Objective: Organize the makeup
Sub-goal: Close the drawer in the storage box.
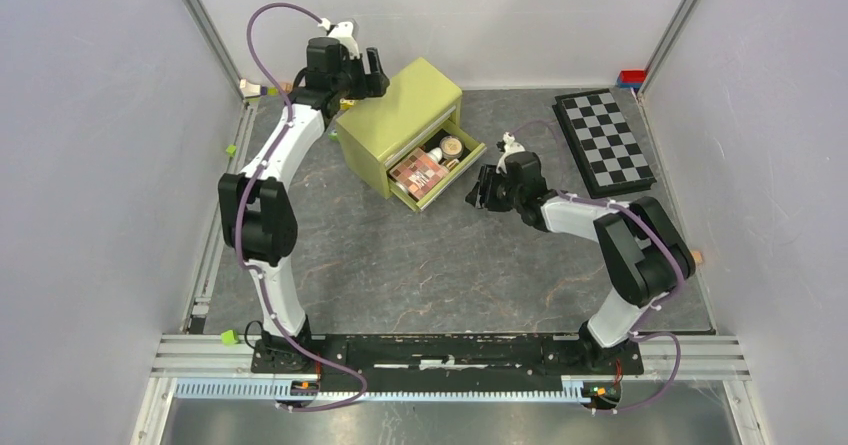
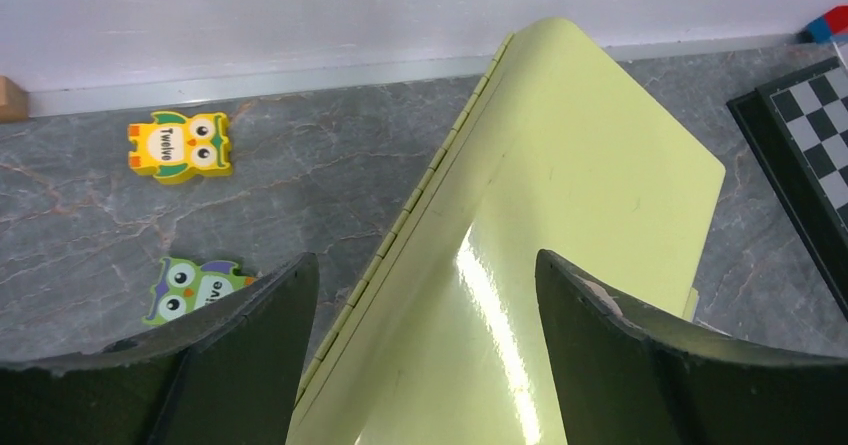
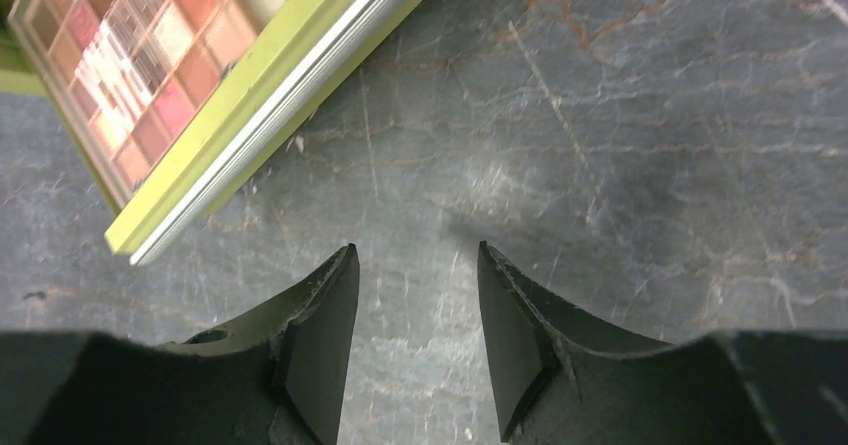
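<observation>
Your makeup is in the open drawer (image 1: 455,175) of the green box (image 1: 400,110), in the middle of the counter (image 1: 420,265). The pink-brown palette (image 1: 418,172) lies flat at the front of the drawer. A round tan compact (image 1: 451,146) and a small white bottle (image 1: 436,155) sit behind it.

Your left fingers (image 2: 250,355) are wide apart over the back of the box top and hold nothing. Your right fingers (image 3: 320,335) are partly apart, with only bare counter between them. They are just beside the drawer's front.

The palette looks thin, stiff and light. Its top looks smooth, so it may slip; take it by two side edges. The compact and bottle look light too, and they may roll. The drawer should slide if you push flat on its front. The box may scoot, so steady it from behind.

The top view shows the whole drawer and both arms. The right wrist view shows the palette's colour squares up close, but not the compact. The left wrist view can see only a small bit of the drawer. It shows a hinge (image 2: 420,200) along the box top and two owl blocks (image 2: 180,145) on the counter behind the box.
</observation>
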Robot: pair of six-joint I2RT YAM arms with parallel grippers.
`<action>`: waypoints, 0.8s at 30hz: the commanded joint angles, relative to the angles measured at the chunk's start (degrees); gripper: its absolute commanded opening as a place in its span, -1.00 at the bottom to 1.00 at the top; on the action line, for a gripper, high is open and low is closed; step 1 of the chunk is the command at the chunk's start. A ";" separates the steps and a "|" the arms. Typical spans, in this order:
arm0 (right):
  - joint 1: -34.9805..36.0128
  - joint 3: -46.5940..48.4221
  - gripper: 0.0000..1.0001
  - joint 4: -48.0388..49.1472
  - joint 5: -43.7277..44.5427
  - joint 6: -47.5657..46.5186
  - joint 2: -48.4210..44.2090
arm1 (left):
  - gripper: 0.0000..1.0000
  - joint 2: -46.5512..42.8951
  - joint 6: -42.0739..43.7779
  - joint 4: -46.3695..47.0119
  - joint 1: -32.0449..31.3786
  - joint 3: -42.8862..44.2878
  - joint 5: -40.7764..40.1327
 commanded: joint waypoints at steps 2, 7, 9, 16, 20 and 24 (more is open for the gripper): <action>-0.32 6.84 -0.02 -1.37 3.65 -0.95 4.17 | 0.68 2.70 -0.16 0.53 0.26 2.67 3.28; -0.30 10.32 -0.47 -0.84 4.86 2.24 8.44 | 0.64 3.89 0.45 -1.34 0.49 2.24 3.68; -0.30 11.69 -0.57 -0.14 4.59 3.71 10.10 | 0.63 4.15 0.30 -1.56 0.66 1.90 3.98; 0.00 15.80 -0.94 3.28 1.92 8.90 15.90 | 0.50 4.77 0.60 -2.36 0.75 1.05 6.13; 1.49 19.57 -0.98 4.53 0.93 11.04 17.85 | 0.44 4.26 1.32 -1.94 0.76 -0.95 5.06; 3.21 24.24 -0.98 4.02 0.80 11.32 19.39 | 0.42 4.04 1.34 -1.59 0.77 -1.72 6.36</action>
